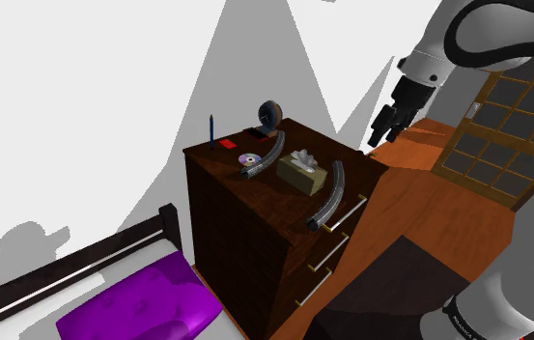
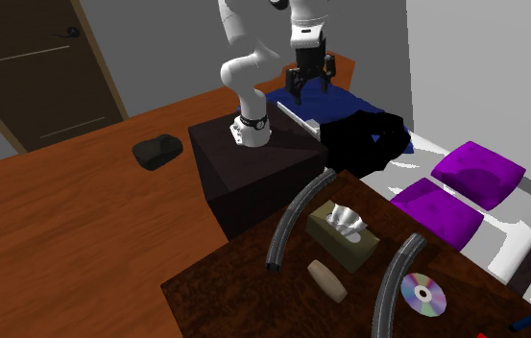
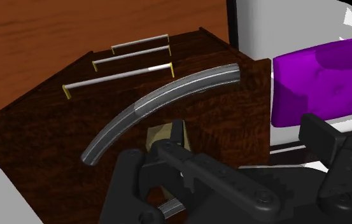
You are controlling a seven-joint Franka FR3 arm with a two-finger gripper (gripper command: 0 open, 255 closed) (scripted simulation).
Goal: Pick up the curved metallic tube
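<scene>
Two curved grey metallic tubes lie on the dark wooden dresser top. One tube runs along the edge above the drawers. The other tube lies beyond a tissue box. My gripper hangs in the air, well clear of the dresser on the drawer side, and higher than its top. Its black fingers stand apart with nothing between them. In the wrist view the gripper points at the near tube.
On the dresser also rest a CD, an upright blue pen, a red item and a round dark object. Drawer handles line the front. A bed with purple pillows stands beside it.
</scene>
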